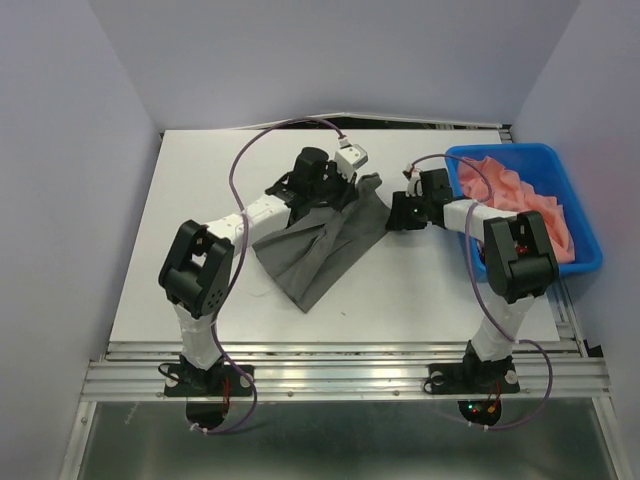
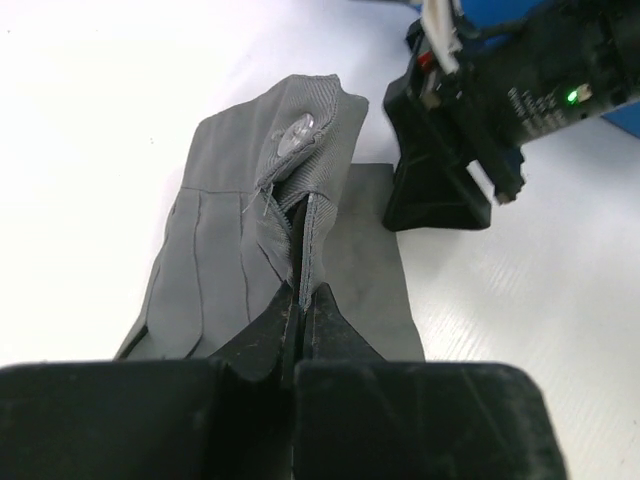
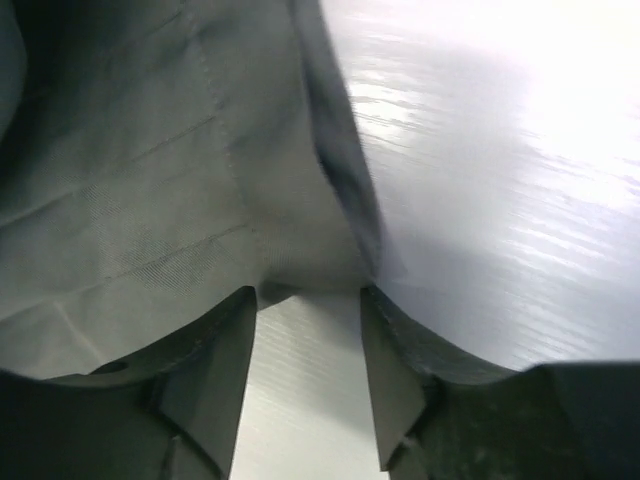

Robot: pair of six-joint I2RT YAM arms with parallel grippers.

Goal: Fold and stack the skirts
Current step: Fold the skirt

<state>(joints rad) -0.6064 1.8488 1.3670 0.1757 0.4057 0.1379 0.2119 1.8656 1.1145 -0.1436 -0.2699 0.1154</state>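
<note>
Bin [image 1: 500, 152] (pink cloth [image 1: 530, 200]) beside R gripper [image 1: 390, 215] at skirt [image 1: 320, 255].

blue bin [image 1: 500, 149] right, skirt [image 1: 320, 248] centre, bare tabletop [image 1: 190, 200] left

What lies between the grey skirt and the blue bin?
The right gripper fills that stretch, jaws open at the edge of the grey skirt, beside the blue bin; the top view shows it.
</note>
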